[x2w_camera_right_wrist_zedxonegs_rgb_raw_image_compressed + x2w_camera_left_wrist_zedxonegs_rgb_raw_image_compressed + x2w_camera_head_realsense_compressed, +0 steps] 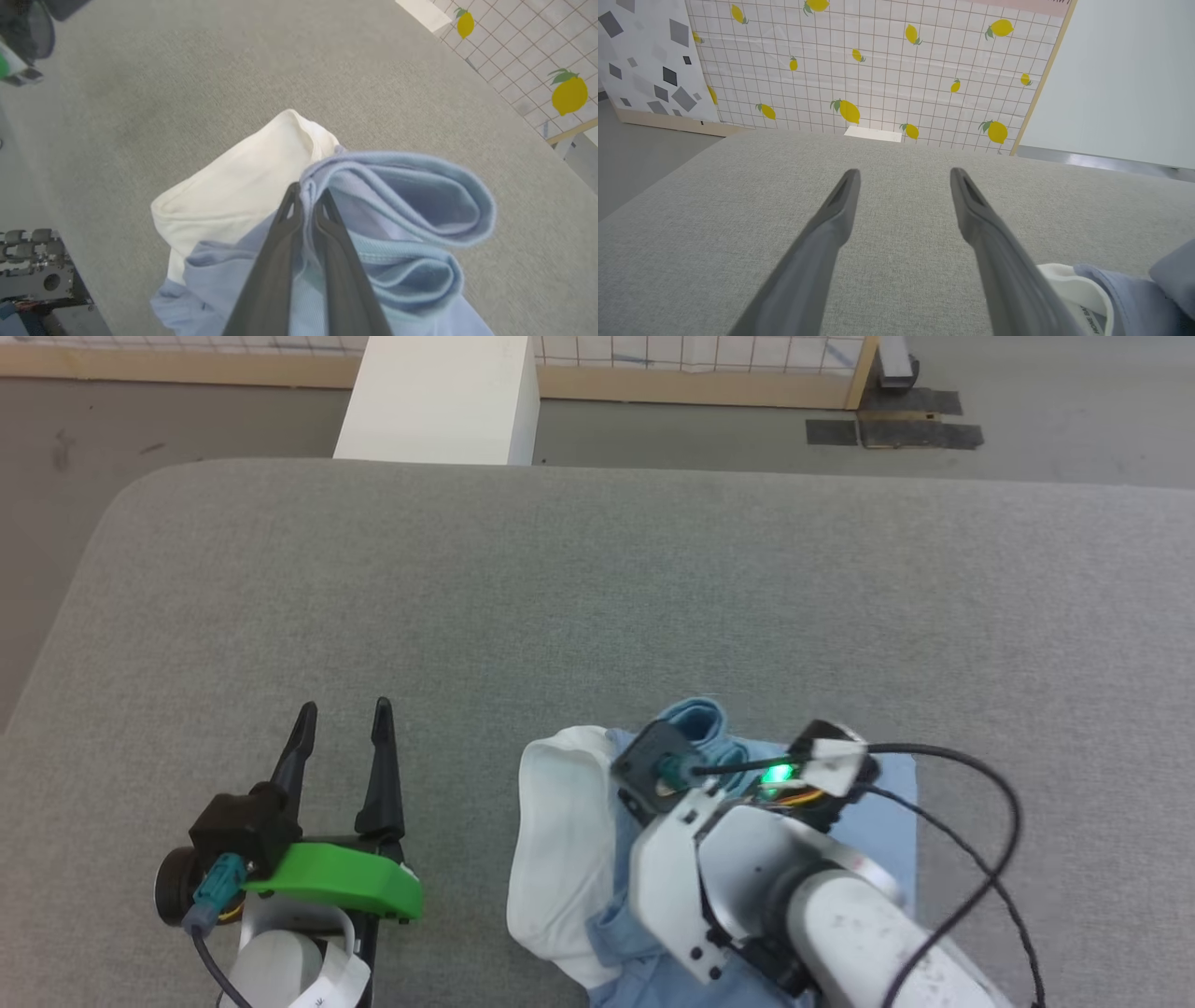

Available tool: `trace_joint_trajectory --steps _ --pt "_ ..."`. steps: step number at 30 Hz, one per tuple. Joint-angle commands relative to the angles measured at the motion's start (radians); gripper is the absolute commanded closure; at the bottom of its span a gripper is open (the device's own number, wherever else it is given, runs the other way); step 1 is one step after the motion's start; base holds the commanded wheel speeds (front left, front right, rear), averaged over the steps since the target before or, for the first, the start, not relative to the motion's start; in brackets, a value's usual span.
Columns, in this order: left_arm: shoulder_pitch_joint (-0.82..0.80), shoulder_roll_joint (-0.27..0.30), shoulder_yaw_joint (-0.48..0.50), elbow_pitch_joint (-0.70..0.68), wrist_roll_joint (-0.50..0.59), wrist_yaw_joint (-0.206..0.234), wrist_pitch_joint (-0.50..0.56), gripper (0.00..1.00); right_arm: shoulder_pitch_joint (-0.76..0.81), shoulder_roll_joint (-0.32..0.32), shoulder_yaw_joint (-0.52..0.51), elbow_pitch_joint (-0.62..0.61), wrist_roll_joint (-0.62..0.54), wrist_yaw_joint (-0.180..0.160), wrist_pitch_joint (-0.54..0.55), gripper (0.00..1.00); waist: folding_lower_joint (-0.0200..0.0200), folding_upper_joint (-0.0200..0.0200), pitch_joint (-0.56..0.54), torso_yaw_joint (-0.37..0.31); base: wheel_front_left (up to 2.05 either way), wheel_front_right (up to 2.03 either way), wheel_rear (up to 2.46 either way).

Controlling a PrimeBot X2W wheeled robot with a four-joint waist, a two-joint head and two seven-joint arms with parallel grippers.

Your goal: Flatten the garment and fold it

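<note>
Bunched at the near edge of the bench (pixel 597 597), the soft, floppy polo shirt (pixel 411 196), likely best held by its edges, is clamped at a fold by the right end effector (pixel 306 196); the left end effector (pixel 903 179) is spread apart.

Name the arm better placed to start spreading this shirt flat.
Right, probably. The right claw is shut on a bunched blue fold of the garment and could draw it outward at once. The left claw stands open and empty over the grey surface, apart from the white collar.
</note>
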Motion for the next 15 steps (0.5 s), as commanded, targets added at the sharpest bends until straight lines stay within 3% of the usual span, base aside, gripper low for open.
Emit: trace_joint_trajectory --steps 1,9,15 --pt "-0.022 -0.003 -0.005 0.003 -0.012 -0.002 -0.005 0.00 -0.030 0.008 0.023 0.048 0.010 -0.002 -0.019 1.00 0.0000 0.0000 0.017 0.017 0.00 0.00 0.00" --pt "-0.042 -0.003 -0.022 0.008 -0.020 0.004 -0.005 0.00 -0.142 0.020 0.143 0.311 0.049 -0.002 -0.128 1.00 0.0000 0.0000 0.041 0.039 0.00 0.00 0.00" --pt "-0.045 -0.003 -0.034 0.017 -0.025 0.006 -0.005 0.00 -0.177 0.021 0.226 0.413 0.136 -0.002 -0.172 1.00 0.0000 0.0000 0.040 0.048 0.00 0.00 0.00"
